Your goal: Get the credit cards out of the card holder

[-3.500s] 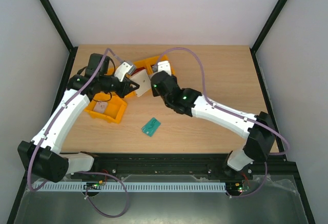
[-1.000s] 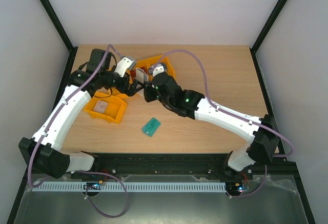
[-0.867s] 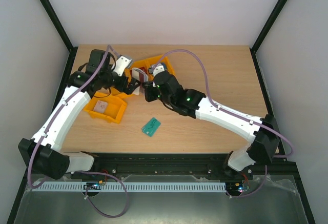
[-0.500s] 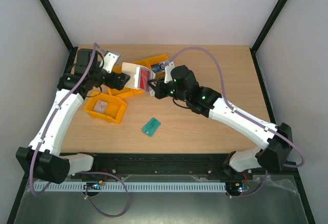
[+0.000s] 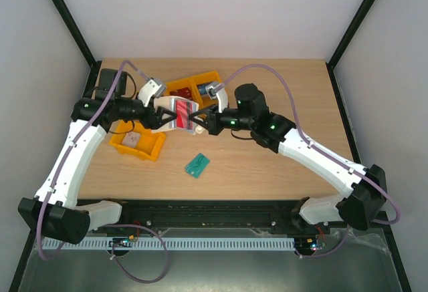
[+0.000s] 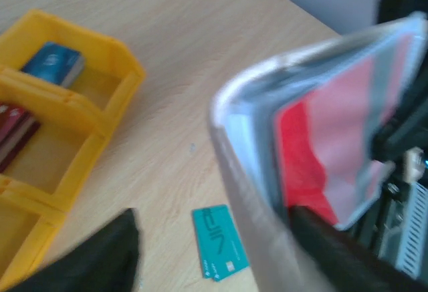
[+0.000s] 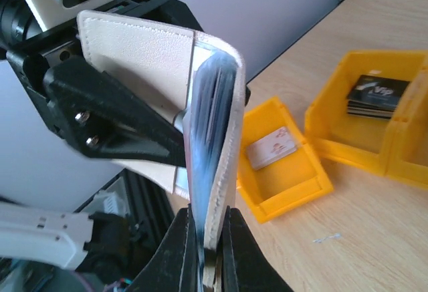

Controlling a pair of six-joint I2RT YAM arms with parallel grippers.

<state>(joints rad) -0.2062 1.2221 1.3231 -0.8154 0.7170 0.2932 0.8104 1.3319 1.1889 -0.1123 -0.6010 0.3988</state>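
Observation:
The card holder (image 5: 172,105) hangs in the air between both arms, beige outside, pale blue-grey inside, folded partly open. My right gripper (image 5: 202,121) (image 7: 206,238) is shut on its lower edge (image 7: 144,45). My left gripper (image 5: 162,115) (image 6: 212,222) stands open astride the beige flap (image 6: 244,172). One of its fingers (image 6: 334,252) is inside the fold, against the pockets. The other finger (image 6: 87,258) stands well off the flap. In the pockets sit a red credit card (image 6: 304,148) (image 5: 182,113) and a pale pink one (image 6: 374,98).
A teal card (image 5: 196,165) (image 6: 219,242) lies flat on the wood below the holder. A yellow bin (image 5: 152,146) (image 7: 294,192) at the left holds a pale card (image 7: 271,146). A divided yellow bin (image 5: 212,77) (image 6: 100,51) behind holds more cards.
The right gripper has carried the holder away from the bins toward the table's middle. The left gripper has come in around its flap.

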